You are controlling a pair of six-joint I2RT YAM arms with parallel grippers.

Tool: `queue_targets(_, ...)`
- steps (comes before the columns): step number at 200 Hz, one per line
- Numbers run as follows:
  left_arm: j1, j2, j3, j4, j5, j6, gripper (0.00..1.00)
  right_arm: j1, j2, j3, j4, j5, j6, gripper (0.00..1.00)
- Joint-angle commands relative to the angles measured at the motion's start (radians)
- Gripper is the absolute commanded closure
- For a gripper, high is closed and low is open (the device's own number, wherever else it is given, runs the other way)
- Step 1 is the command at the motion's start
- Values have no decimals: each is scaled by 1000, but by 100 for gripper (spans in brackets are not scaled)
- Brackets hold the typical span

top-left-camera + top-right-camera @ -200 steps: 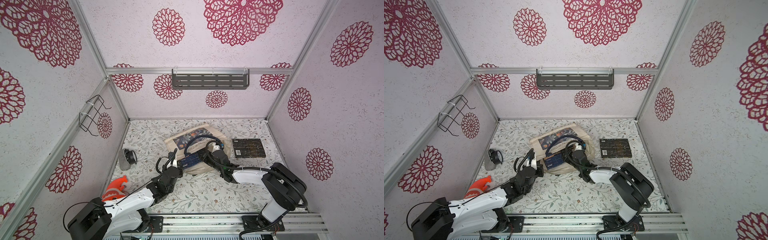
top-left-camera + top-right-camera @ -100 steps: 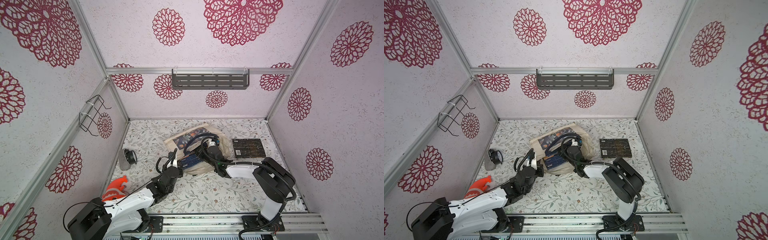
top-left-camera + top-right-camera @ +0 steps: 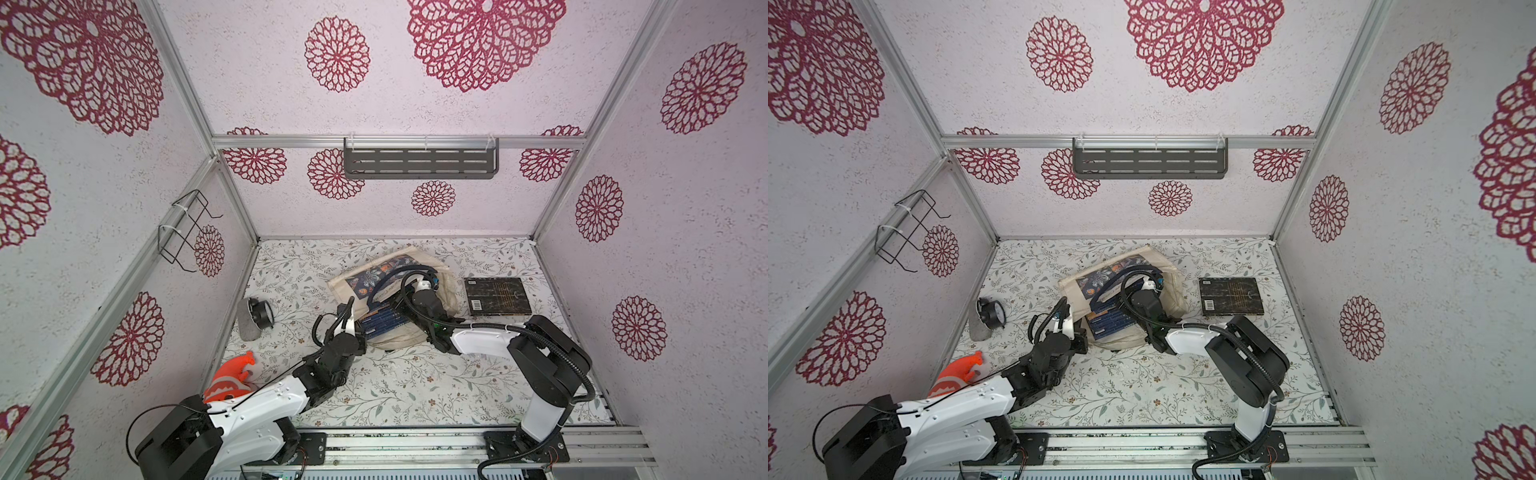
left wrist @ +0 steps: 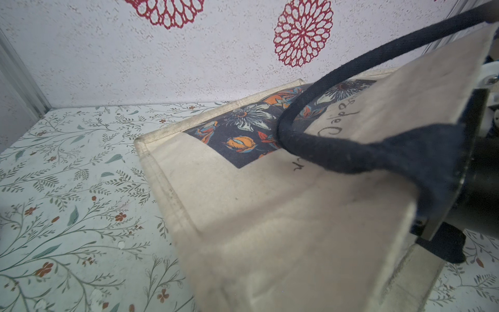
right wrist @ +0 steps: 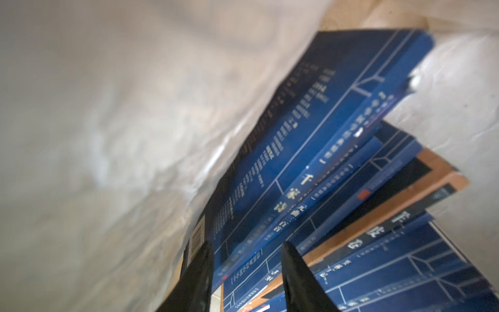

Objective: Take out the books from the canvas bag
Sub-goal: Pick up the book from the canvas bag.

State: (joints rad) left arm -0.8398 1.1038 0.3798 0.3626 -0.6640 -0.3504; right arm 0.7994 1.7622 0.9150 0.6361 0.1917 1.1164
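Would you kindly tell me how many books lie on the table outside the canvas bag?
1: a dark book lies flat beside the canvas bag. Blue books sit in its mouth; more may be hidden.

Both top views: mounted high, front of cell, looking down and inward, far off; nearly same scene, whole desk point(image 3: 395, 386) shared. Left wrist view: low, close beside canvas bag point(image 4: 270, 216), facing back wall point(image 4: 216, 67). Right wrist view: inside bag, very near books point(image 5: 310, 162), blurred.

Robot lab test cell (no home, despite decor): aluminium-profile frame point(image 3: 399, 141), wall panels point(image 3: 685, 266) w/ red medallion paper, floral-print floor point(image 3: 415, 390), left arm point(image 3: 257, 405) & right arm point(image 3: 478, 338) mounted on near-edge rail point(image 3: 415, 442).
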Motion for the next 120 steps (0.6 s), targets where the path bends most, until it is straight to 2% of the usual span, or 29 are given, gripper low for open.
queue_targets(1,-2,-32,11,62,1,8,100,2,-42,51,23,41,-41,58)
queue_targets(54,-2,-33,10,61,-3,14,100,-2,7,97,20,29,-44,68)
queue_targets(120,-2,-26,14,62,-1,15,100,-17,38,158,10,8,-47,75)
